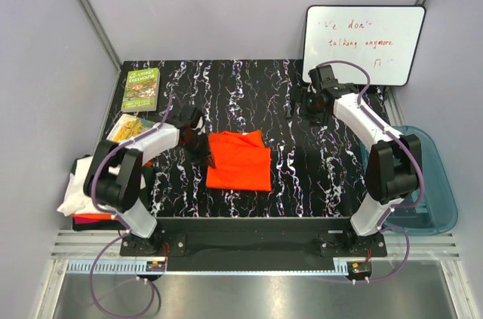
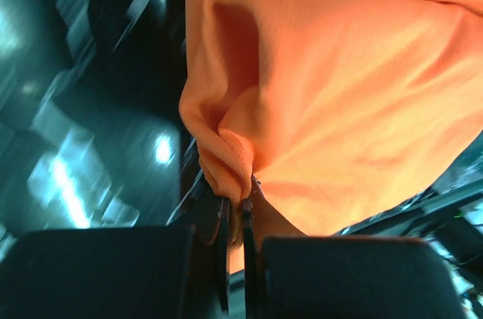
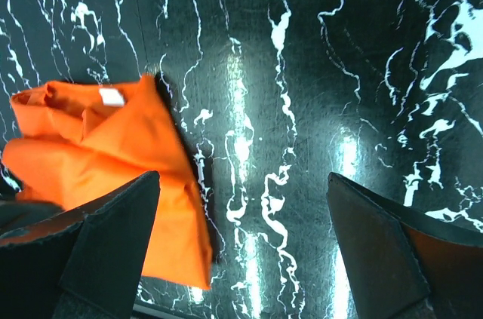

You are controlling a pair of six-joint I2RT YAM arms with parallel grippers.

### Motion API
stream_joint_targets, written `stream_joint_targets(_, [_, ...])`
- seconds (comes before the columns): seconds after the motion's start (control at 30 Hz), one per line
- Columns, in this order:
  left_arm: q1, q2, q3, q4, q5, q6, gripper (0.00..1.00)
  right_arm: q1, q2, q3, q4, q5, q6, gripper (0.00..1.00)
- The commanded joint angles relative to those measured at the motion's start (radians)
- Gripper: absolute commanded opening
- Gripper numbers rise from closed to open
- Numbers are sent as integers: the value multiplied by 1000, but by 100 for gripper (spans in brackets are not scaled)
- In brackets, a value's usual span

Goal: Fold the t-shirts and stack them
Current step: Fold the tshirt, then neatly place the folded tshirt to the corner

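Note:
A bright orange t-shirt (image 1: 240,159) lies folded in the middle of the black marbled table (image 1: 302,161). My left gripper (image 1: 204,154) is at its left edge, shut on a pinch of the orange cloth (image 2: 234,176). My right gripper (image 1: 306,104) is open and empty, raised over the table's far right; in its wrist view the orange shirt (image 3: 113,176) lies to the left. A white shirt (image 1: 79,187) and a red-orange one (image 1: 94,217) lie piled off the table's left edge. The dark green shirt is not in view.
A small green book (image 1: 141,90) lies at the far left corner, with a yellow packet (image 1: 130,129) in front of it. A whiteboard (image 1: 362,44) leans at the back right. A translucent blue tub (image 1: 430,179) stands off the right edge.

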Motion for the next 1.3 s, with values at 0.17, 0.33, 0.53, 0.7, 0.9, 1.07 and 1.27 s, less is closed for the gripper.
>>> stream_joint_targets(0.17, [16,-182,-30,-170,-128,52,98,0,-23,1,1,-78,-25,100])
stream_joint_targets(0.33, [16,-276,56,-260,-234,99,99,27,-34,35,-5,-87,-43,100])
stream_joint_targets(0.53, [29,-305,177,-364,-334,168,99,124,11,90,-20,-131,-60,100])
stream_joint_targets(0.7, [136,-321,243,-443,-385,201,99,254,113,265,-81,-210,-79,100])
stream_joint_targets(0.9, [182,-270,302,-634,-631,236,99,276,160,319,-80,-204,-50,100])
stream_joint_targets(1.07, [182,-245,311,-713,-716,241,99,274,161,300,-80,-201,-50,100])
stream_joint_targets(1.27, [184,-230,298,-719,-776,225,99,276,152,263,-80,-194,-48,100])
